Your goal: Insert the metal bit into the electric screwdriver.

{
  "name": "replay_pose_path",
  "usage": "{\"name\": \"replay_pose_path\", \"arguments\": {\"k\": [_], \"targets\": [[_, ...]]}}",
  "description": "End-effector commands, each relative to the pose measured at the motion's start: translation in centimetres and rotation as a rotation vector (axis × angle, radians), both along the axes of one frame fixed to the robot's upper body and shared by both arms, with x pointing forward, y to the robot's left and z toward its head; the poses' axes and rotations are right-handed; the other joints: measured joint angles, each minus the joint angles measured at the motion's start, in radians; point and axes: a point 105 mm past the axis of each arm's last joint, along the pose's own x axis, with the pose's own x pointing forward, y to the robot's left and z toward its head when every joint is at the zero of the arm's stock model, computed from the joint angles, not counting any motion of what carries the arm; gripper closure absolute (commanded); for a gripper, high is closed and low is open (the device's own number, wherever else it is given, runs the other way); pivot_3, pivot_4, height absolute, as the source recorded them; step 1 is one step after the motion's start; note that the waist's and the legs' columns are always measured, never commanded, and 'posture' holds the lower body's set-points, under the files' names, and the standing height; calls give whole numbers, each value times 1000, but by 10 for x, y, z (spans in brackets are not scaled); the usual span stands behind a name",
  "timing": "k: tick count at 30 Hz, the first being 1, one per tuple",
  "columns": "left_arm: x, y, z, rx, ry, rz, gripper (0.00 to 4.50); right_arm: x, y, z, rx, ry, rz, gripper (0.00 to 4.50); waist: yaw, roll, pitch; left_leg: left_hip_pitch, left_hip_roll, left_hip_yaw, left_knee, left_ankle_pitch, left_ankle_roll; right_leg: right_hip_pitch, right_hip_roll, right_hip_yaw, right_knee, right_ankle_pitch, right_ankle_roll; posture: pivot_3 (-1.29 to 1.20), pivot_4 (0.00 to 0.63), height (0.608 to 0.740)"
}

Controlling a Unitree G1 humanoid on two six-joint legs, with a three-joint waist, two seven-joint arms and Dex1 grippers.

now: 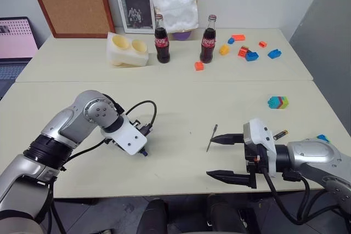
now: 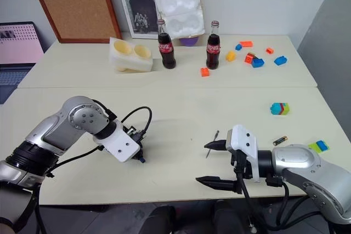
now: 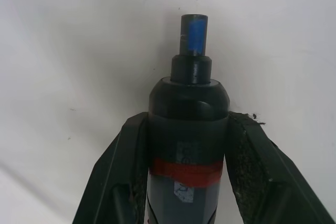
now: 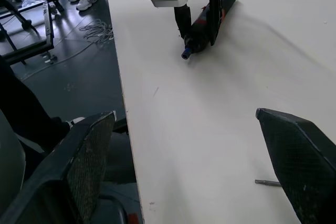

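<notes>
Clamping the electric screwdriver (image 3: 188, 124) between its two black fingers, the left gripper (image 4: 198, 23) is closed on the tool's dark body just behind the red band, and the small blue tip pokes out past the fingertips toward the table (image 1: 181, 108). The tool lies low against the pale tabletop near the front edge, on the robot's left side.

The right gripper (image 1: 222, 157) has its jaws spread wide with nothing between them; one finger (image 1: 226, 138) sits just beside the metal bit (image 1: 211, 137), which lies flat on the table, well apart from the screwdriver. A small battery (image 1: 281, 133) rests just behind that wrist.

Bare tabletop stretches between the two grippers. Farther back stand two cola bottles (image 1: 161, 40), a cream-coloured moulded tray (image 1: 126, 51) and scattered coloured blocks (image 1: 252, 53).

The left arm bends in from the side with its wrist pitched steeply downward; the right forearm reaches in nearly level, pointing toward the left.
</notes>
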Motion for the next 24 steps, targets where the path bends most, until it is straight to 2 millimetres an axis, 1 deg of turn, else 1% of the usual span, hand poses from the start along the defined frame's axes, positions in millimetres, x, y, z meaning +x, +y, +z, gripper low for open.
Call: {"name": "replay_pose_path", "arguments": {"k": [1, 2, 5, 8, 12, 16, 18, 20, 22, 24], "targets": [[-4, -2, -1, -7, 7, -21, 2815, -5, 2, 9, 9, -45, 29, 0, 0, 0, 0, 0, 0, 0, 0, 0, 0, 0, 0, 0, 0, 0, 0, 0, 150, 740], [-7, -4, -2, -22, 18, -23, 2815, -5, 2, 9, 9, -47, 30, 0, 0, 0, 0, 0, 0, 0, 0, 0, 0, 0, 0, 0, 0, 0, 0, 0, 150, 740], [-5, -19, 6, -158, 30, 37, 2815, -7, -1, 14, 17, -44, 42, 0, -1, 0, 0, 0, 0, 0, 0, 0, 0, 0, 0, 0, 0, 0, 0, 0, 150, 740], [3, -37, 26, -365, 29, 152, 2820, -7, -4, 23, 41, -53, 37, 0, 1, 0, 0, 0, 0, 0, 0, 0, 0, 0, 0, 0, 0, 0, 0, 0, 150, 740], [13, -60, 56, -658, 46, 330, 2828, 0, -13, 36, 73, -71, -3, 0, 3, -1, 0, -1, 0, -2, 4, 0, 0, 1, 0, -2, 0, 0, 1, 0, 150, 740], [17, -86, 78, -935, 100, 461, 2829, 7, -18, 50, 106, -95, -39, 0, 1, -1, 0, -1, 0, -3, 8, 0, 0, 3, 0, -3, 1, 1, 1, 0, 150, 740], [20, -98, 85, -1063, 120, 507, 2829, 11, -19, 59, 131, -117, -57, 0, 0, -1, 0, -1, 0, -3, 9, 0, 0, 3, 0, -2, 2, 1, 2, 0, 150, 740], [23, -106, 90, -1147, 128, 542, 2829, 16, -20, 65, 147, -129, -71, 0, -1, -1, 0, -1, 0, -3, 10, 0, 0, 4, 0, -2, 2, 1, 2, 0, 150, 740], [31, -117, 95, -1293, 101, 586, 2829, 25, -20, 74, 183, -155, -99, 0, -3, -1, 0, -1, 0, -3, 10, 0, 0, 4, 0, -2, 3, 2, 2, 0, 150, 740], [41, -127, 97, -1448, 66, 648, 2829, 33, -15, 82, 215, -184, -115, 0, 0, -1, 0, 0, -1, -2, 11, 0, 0, 4, 0, -1, 3, 2, 3, 0, 150, 740]]}}
